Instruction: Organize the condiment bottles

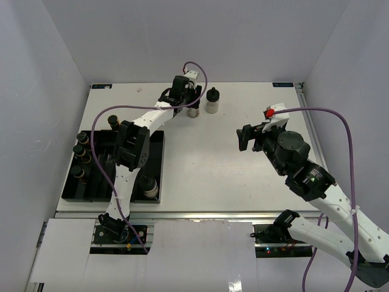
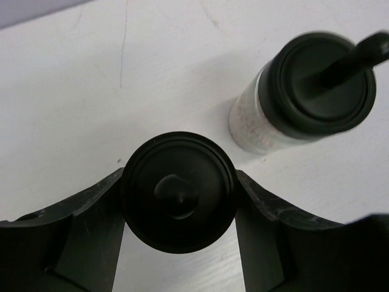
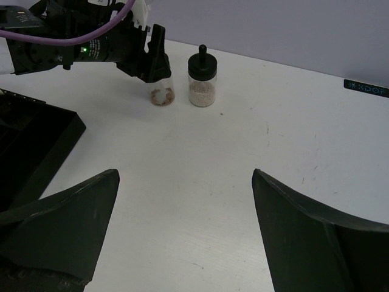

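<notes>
Left gripper: fingers closed on the black cap of the squat bottle between them.
Pale-powder bottle: near, ahead-right of the fingers.
Right gripper: wide open, empty.
Risk: a swing could topple the neighbour; the grip may slip.

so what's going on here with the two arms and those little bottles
The left gripper is closed on the cap of a small bottle with brownish contents at the far side of the table. Right beside it is a second bottle of pale powder. Several other bottles already sit in the black tray on the left. The right gripper hangs open over the table, holding nothing.
</notes>
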